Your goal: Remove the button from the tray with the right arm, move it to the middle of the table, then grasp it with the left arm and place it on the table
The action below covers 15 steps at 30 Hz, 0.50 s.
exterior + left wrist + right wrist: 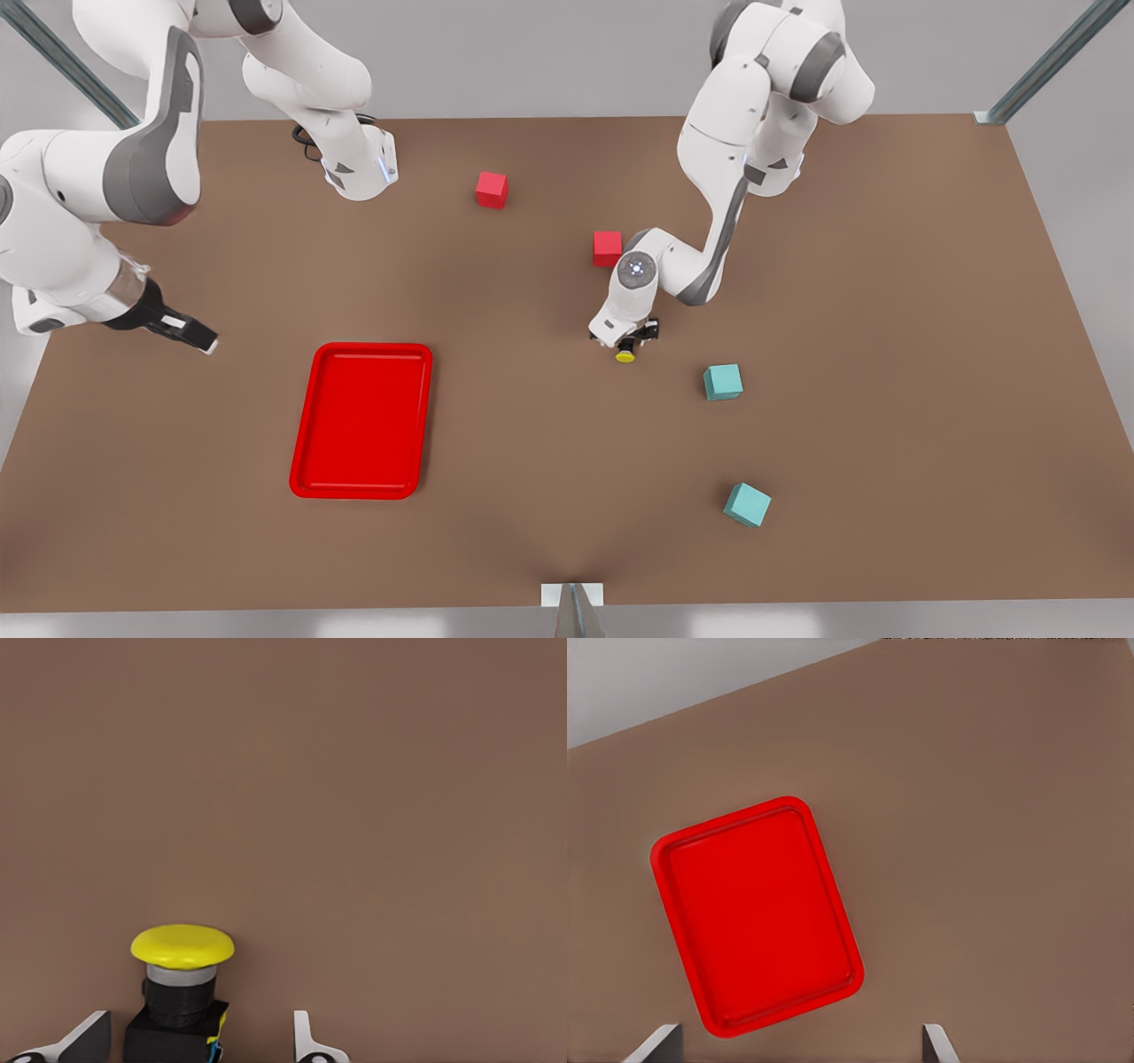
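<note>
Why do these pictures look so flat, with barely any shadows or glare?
Front view: soft, even light; the tray and teal cubes throw only faint shadows on the table. Left wrist view: a mild sheen on the button cap between the left gripper fingers. Right wrist view: the right gripper hangs open; no glare.

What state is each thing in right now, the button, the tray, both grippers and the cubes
button: on its side on the table, between the left fingers, not clamped.
tray: empty, flat on the table.
left gripper: open, low around the button.
right gripper: open, holding nothing, off to the side of the tray.
red cubes: resting on the table.
teal cubes: resting on the table.
</note>
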Tool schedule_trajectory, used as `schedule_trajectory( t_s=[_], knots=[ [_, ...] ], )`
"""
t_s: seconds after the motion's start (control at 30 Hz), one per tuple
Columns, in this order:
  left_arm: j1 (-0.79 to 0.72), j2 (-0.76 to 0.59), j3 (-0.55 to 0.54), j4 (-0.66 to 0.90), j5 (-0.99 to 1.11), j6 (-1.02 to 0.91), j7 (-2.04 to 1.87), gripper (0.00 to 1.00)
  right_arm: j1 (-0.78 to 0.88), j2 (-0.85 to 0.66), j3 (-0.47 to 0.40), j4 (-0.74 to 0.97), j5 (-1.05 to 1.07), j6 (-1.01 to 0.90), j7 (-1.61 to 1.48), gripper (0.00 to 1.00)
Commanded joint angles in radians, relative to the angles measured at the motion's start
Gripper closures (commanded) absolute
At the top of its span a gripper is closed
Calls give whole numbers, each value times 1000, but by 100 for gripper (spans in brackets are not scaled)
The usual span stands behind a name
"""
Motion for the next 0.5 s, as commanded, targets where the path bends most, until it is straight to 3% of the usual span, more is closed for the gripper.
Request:
schedule_trajectory(
  t_s=[0.0, 0.37, 0.4, 0.47],
  knots=[
    [0, 3, 0, 1, 3, 34, -91, 0, -1, 0, 0, 5, 5, 4, -241, 0],
    [5, -11, 1, -1, 3, 7, 41, 0, 2, 2, 0, 8, 2, 7, -236, 0],
    [8, -11, 3, 1, 3, 5, 41, 7, 2, 2, 0, 8, 0, 7, -236, 0],
    [8, -11, 4, 1, 3, -6, 41, 37, 3, 2, 0, 8, -1, 7, -238, 0]
  ],
)
